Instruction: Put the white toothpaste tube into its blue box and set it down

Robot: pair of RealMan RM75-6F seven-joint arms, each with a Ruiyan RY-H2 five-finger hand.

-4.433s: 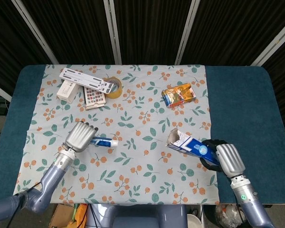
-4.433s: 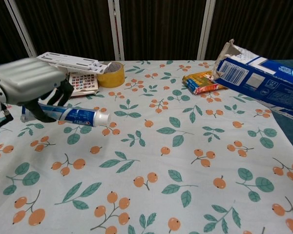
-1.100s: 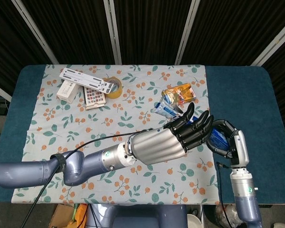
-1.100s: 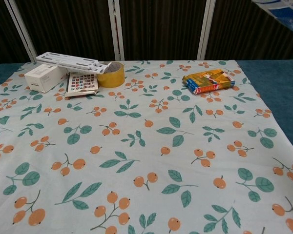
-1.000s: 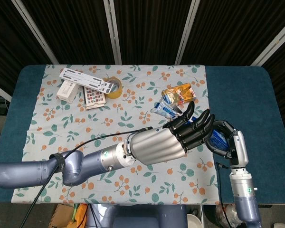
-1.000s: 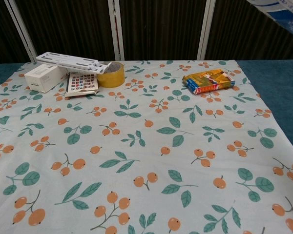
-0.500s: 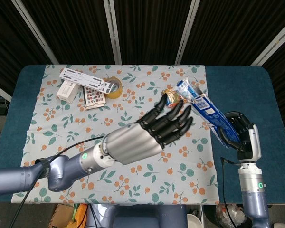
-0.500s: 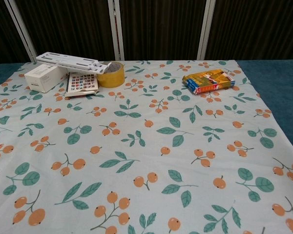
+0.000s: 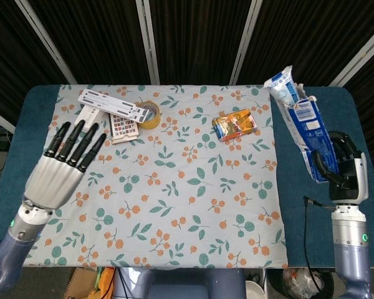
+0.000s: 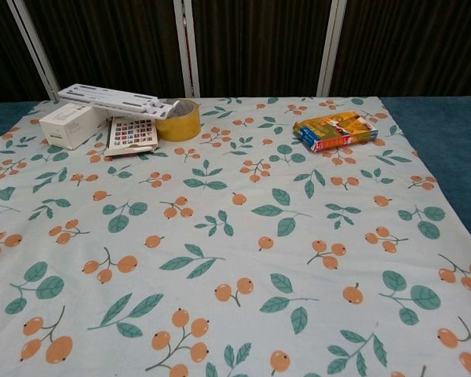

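Toothpaste tube [image 9: 282, 85] sticking part-way out of the top of the blue box [image 9: 306, 134], crimped end up; rest of it inside, not seen. Box held lifted and tilted, open mouth uppermost, over the right edge of the floral cloth [image 9: 174, 205] and the blue worktop [image 9: 324, 118]. Likely kept mouth-up so the tube slides down by its own weight instead of dropping out. Insertion looks mostly done; seating the tube fully and setting the box down not yet done.

Right hand [image 9: 338, 167] wrapped around the lower part of the box, dark fingers curled over its front, forearm rising from the bottom right. Grasp low on the box, so the top end with the tube is free.

Left hand [image 9: 61, 167] holding nothing, flat, fingers straight and spread, pointing away from the robot, above the left side of the cloth. Well apart from the box, so no support there. Neither hand in the chest view.

Clutter at the far side: yellow tape roll [image 10: 178, 121], white bracket [image 10: 115, 99], small white carton [image 10: 67, 124], orange snack pack [image 10: 334, 129]. Clear of the right edge, where a set-down seems easiest.
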